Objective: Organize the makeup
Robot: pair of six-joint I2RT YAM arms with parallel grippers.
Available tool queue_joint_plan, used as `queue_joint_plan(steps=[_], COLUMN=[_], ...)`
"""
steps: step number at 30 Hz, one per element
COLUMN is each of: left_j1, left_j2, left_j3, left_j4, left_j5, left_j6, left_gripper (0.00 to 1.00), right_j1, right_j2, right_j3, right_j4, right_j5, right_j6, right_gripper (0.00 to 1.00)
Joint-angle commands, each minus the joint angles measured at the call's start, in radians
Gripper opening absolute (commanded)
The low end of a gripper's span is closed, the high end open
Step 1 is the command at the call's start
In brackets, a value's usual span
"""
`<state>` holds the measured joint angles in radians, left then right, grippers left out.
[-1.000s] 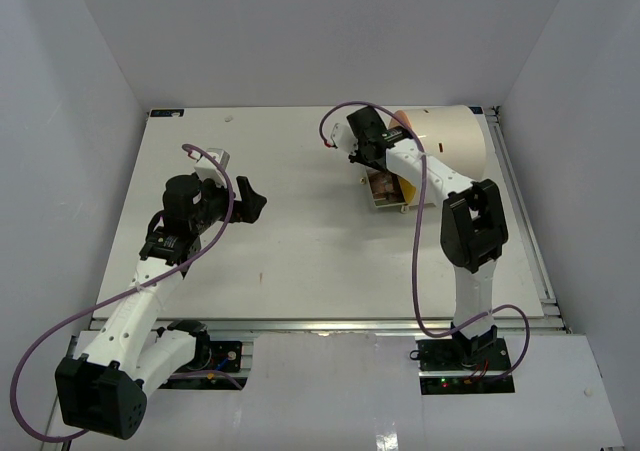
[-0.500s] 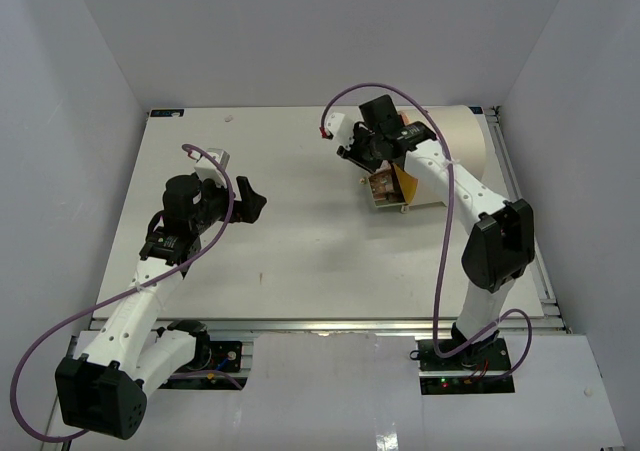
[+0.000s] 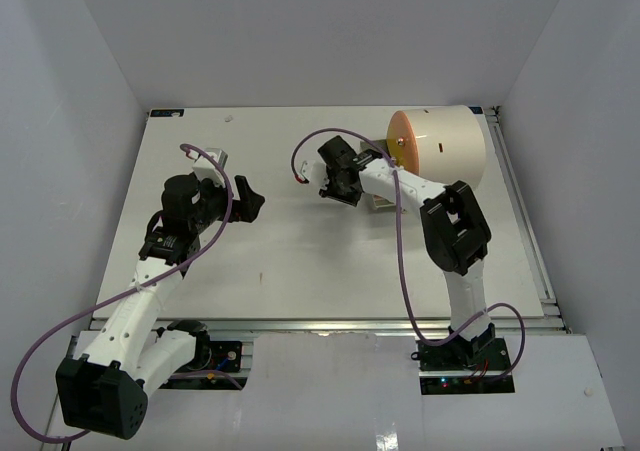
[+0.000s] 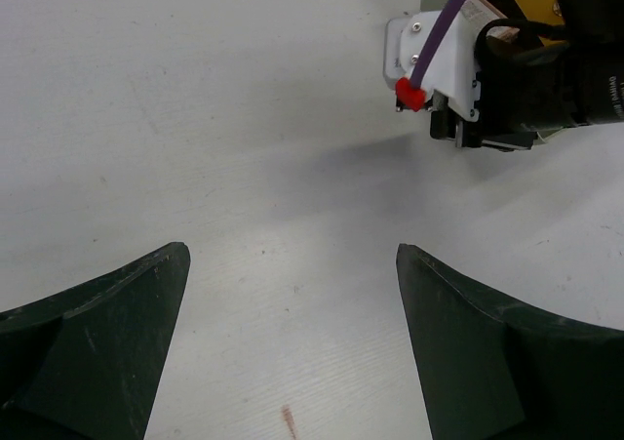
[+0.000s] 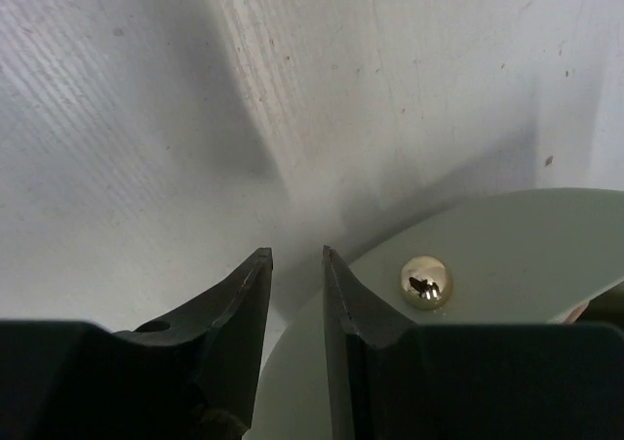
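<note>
Two sets of jaws share the counter (image 3: 300, 261). One cream cylinder (image 3: 450, 146) lies at 1 o'clock. One makeup piece (image 3: 381, 203) peeks out at its 7 o'clock, mostly hidden under the right forearm (image 3: 400, 183). The right wrist view shows one gold knob (image 5: 426, 281) on a pale round panel (image 5: 507, 264), beside the right jaws, which are nearly closed with nothing visible between them. At 9 o'clock the left jaws gape wide.

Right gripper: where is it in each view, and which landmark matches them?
Top external: the right gripper is at upper centre, left of the cream cylinder.
Left wrist: upper right corner, black body with a white block.
Right wrist: its dark fingers rise from the bottom edge, left of centre.
Shared landmark: the white table; the red plug shows in the first two.
</note>
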<state>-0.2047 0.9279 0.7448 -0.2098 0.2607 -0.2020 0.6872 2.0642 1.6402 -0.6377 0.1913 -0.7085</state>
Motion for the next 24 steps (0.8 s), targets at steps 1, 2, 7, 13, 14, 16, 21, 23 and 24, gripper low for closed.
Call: queue_joint_plan(steps=[1, 2, 7, 13, 14, 16, 21, 23, 24], left_j1=[0.008, 0.008, 0.010, 0.010, 0.010, 0.010, 0.010, 0.011, 0.012], left_j2=[-0.011, -0.011, -0.012, -0.012, -0.012, -0.011, -0.009, -0.010, -0.010], left_j3=[-0.010, -0.009, -0.010, -0.012, -0.012, -0.012, -0.012, -0.013, -0.013], left_j4=[0.005, 0.005, 0.006, 0.006, 0.006, 0.006, 0.006, 0.006, 0.007], left_j5=[-0.005, -0.003, 0.000, -0.004, -0.005, -0.006, -0.008, -0.008, -0.009], left_j6=[0.007, 0.007, 0.007, 0.006, 0.006, 0.007, 0.006, 0.006, 0.006], left_gripper=[0.98, 0.98, 0.98, 0.98, 0.98, 0.98, 0.98, 0.98, 0.98], right_j1=[-0.003, -0.007, -0.035, -0.079, -0.083, -0.091, -0.117, -0.129, -0.134], right_j2=[0.008, 0.005, -0.016, -0.034, -0.037, -0.047, -0.064, -0.073, -0.079], right_j3=[0.009, 0.000, -0.022, -0.014, -0.015, -0.020, -0.036, -0.046, -0.052], right_j4=[0.021, 0.021, 0.022, 0.023, 0.023, 0.023, 0.022, 0.022, 0.022], right_j5=[0.208, 0.229, 0.303, 0.332, 0.334, 0.337, 0.353, 0.356, 0.358], right_j6=[-0.057, -0.061, -0.065, -0.056, -0.055, -0.052, -0.054, -0.055, -0.056], right_gripper=[0.35, 0.35, 0.35, 0.35, 0.36, 0.36, 0.36, 0.36, 0.36])
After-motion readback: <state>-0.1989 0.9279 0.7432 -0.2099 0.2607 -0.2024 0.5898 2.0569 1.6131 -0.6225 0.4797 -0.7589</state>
